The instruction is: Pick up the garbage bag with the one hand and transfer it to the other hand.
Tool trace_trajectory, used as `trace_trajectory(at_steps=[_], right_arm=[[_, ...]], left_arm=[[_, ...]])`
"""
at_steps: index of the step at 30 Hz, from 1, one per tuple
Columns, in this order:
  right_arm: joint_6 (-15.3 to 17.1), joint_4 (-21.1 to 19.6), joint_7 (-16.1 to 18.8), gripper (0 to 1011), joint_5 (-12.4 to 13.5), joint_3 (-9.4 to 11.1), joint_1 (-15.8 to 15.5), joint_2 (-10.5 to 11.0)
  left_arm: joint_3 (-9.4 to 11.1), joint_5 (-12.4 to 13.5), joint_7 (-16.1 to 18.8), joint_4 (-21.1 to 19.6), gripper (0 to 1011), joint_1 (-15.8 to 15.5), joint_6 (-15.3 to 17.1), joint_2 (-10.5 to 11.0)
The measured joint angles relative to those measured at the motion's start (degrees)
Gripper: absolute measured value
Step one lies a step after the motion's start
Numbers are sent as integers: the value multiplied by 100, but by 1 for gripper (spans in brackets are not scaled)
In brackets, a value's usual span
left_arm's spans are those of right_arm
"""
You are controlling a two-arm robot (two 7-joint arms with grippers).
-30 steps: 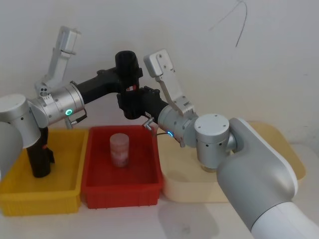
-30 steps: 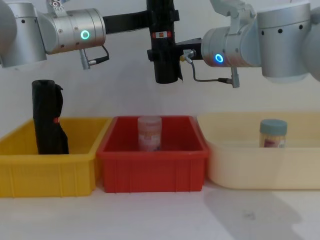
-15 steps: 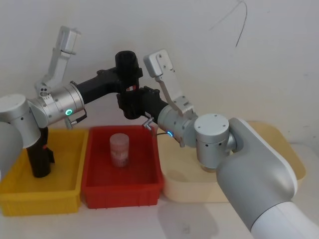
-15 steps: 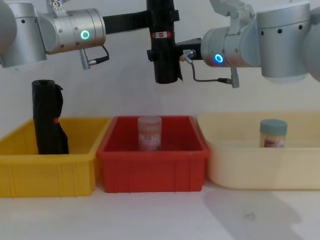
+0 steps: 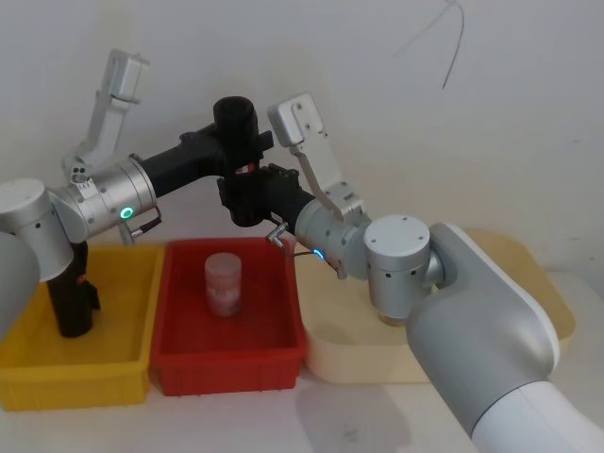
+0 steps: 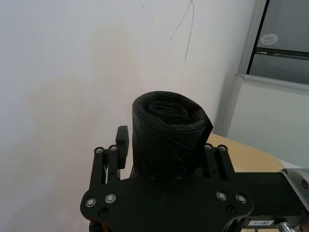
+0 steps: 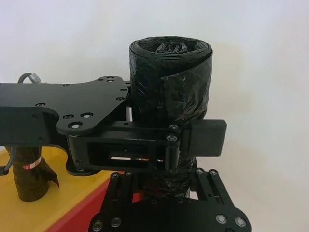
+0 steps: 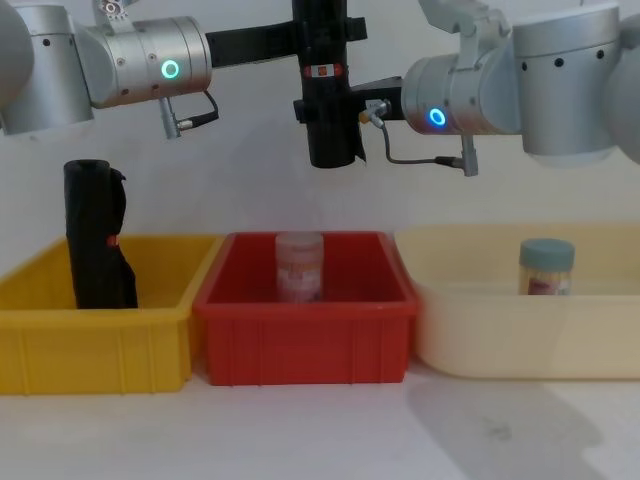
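The garbage bag (image 5: 236, 127) (image 8: 326, 120) (image 6: 166, 128) (image 7: 169, 79), a black roll with a red-and-white label band, stands upright in the air above the red bin. My left gripper (image 5: 235, 156) (image 8: 322, 42) (image 6: 161, 152) (image 7: 164, 140), on the green-ringed arm, is opening around its upper half from the left. My right gripper (image 5: 247, 196) (image 8: 332, 105) (image 7: 161, 182), on the blue-ringed arm, is closed on the lower half from the right, just under the left one. The flared flap hangs below both.
A yellow bin (image 8: 100, 350) on the left holds a second black roll (image 8: 95, 250) (image 5: 71, 293). The red bin (image 8: 305, 345) holds a pink jar (image 8: 299, 265) (image 5: 225, 283). A cream tub (image 8: 520, 340) on the right holds a blue-lidded jar (image 8: 546, 265). A white wall stands close behind.
The bag and both grippers have stayed in place. The left gripper has opened wider; the right grip looks unchanged.
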Motion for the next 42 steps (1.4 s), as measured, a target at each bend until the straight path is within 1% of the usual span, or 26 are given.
trace_trajectory(at_steps=[2,3,5,7,9,10,19,23,28,29,32,33,36,42], right_arm=[[0,0,0,535,0,0,0,0],[0,0,0,536,0,0,0,0],[0,0,0,535,0,2,0,0],[0,1,-1,535,0,4,2,0],[-1,16,-26,535,0,22,16,-1],[-1,16,-26,535,0,22,16,-1],[-50,79,-313,535,-33,179,76,24],[-73,85,-475,535,-40,282,94,67],[-75,5,-746,535,-45,483,61,178],[-75,5,-746,535,-45,483,61,178],[-30,-110,-883,535,-46,585,-8,265],[9,-190,-941,535,-46,647,-64,320],[78,-355,-1022,535,-46,748,-175,423],[368,-917,-1148,535,-18,975,-554,703]], left_arm=[[0,0,0,0,786,0,0,0],[1,0,0,0,838,0,0,0],[0,0,0,0,896,0,0,1],[0,0,0,0,911,0,0,0],[0,0,0,0,990,0,0,0],[0,0,0,0,998,0,0,0],[0,0,3,0,1001,0,0,0],[0,0,3,0,1001,0,0,0],[0,0,3,0,1001,0,0,0],[0,0,3,0,1001,0,0,0],[0,0,3,0,1001,0,0,0],[1,0,3,0,1001,0,0,0],[0,0,3,0,1001,0,0,0],[0,0,3,0,1001,0,0,0]])
